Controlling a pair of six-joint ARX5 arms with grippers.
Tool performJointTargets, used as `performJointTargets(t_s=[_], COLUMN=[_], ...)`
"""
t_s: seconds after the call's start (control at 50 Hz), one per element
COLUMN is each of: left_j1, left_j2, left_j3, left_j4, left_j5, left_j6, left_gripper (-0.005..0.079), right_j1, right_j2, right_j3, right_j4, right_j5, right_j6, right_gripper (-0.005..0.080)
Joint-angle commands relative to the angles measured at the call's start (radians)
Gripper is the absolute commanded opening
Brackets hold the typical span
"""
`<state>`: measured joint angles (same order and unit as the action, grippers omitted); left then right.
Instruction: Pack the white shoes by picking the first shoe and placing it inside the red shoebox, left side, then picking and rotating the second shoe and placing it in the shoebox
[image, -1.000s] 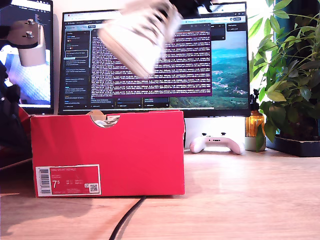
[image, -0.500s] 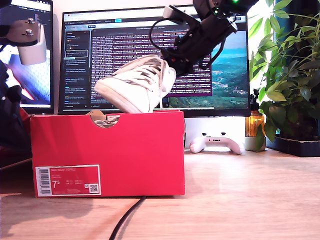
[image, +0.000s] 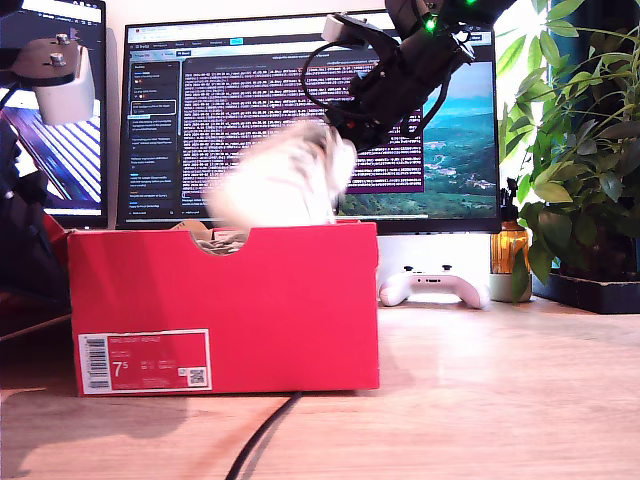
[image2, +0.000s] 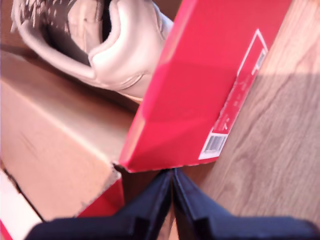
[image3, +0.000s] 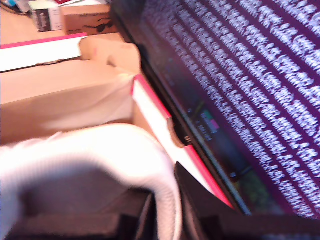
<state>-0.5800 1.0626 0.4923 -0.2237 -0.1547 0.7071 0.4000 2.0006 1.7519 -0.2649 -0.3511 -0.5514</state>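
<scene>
The red shoebox (image: 230, 300) stands open on the wooden desk, with its white 7.5 label (image: 145, 362) facing the exterior camera. One white shoe (image2: 115, 50) lies inside the shoebox (image2: 200, 75). My second gripper (image: 335, 150) comes in from the exterior view's upper right. It is shut on the heel collar of the other white shoe (image: 280, 185), which is motion-blurred with its toe dipping past the box's rim. The second wrist view shows that collar (image3: 100, 150) pinched in my second gripper (image3: 167, 200) over the box's red rim (image3: 150, 100). My first gripper (image2: 172, 195) is shut at a corner of the box.
A large monitor (image: 310, 120) stands right behind the box, with a second screen (image: 60, 150) at the exterior view's left. A white game controller (image: 432, 287), an amber bottle (image: 510, 250) and a leafy plant (image: 580, 150) sit at the exterior view's right. A black cable (image: 260, 440) runs forward.
The second gripper has lowered the shoe from high in front of the monitor down into the box's opening. The shoebox has slid slightly toward the exterior view's right.
</scene>
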Motion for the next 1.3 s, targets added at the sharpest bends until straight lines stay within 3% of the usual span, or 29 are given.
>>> performJointTargets(t_s=[0.0, 0.22, 0.46, 0.82, 0.9, 1.06, 1.28], left_j1=[-0.005, -0.005, -0.005, -0.005, -0.005, -0.005, -0.005], left_j2=[0.004, 0.004, 0.004, 0.004, 0.004, 0.004, 0.004], left_j3=[0.006, 0.006, 0.006, 0.006, 0.006, 0.006, 0.006], left_j4=[0.008, 0.008, 0.008, 0.008, 0.008, 0.008, 0.008], left_j5=[0.017, 0.032, 0.043, 0.043, 0.043, 0.043, 0.043], left_j6=[-0.003, -0.003, -0.003, -0.003, -0.003, -0.003, -0.003], left_gripper=[-0.0018, -0.0018, -0.0018, -0.0018, -0.0018, -0.0018, -0.0018], right_j1=[-0.003, 0.008, 0.07, 0.15, 0.162, 0.184, 0.202], right_j2=[-0.004, -0.004, -0.004, -0.004, -0.004, -0.004, -0.005], right_j3=[0.018, 0.018, 0.018, 0.018, 0.018, 0.018, 0.019], right_j4=[0.031, -0.026, -0.145, -0.196, -0.202, -0.197, -0.195], right_j5=[0.0, 0.032, 0.094, 0.337, 0.339, 0.393, 0.499], right_j6=[0.024, 0.015, -0.129, -0.163, -0.163, -0.159, -0.159], right_gripper=[-0.0009, -0.0009, -0.001, 0.0008, 0.0074, 0.0303, 0.0327])
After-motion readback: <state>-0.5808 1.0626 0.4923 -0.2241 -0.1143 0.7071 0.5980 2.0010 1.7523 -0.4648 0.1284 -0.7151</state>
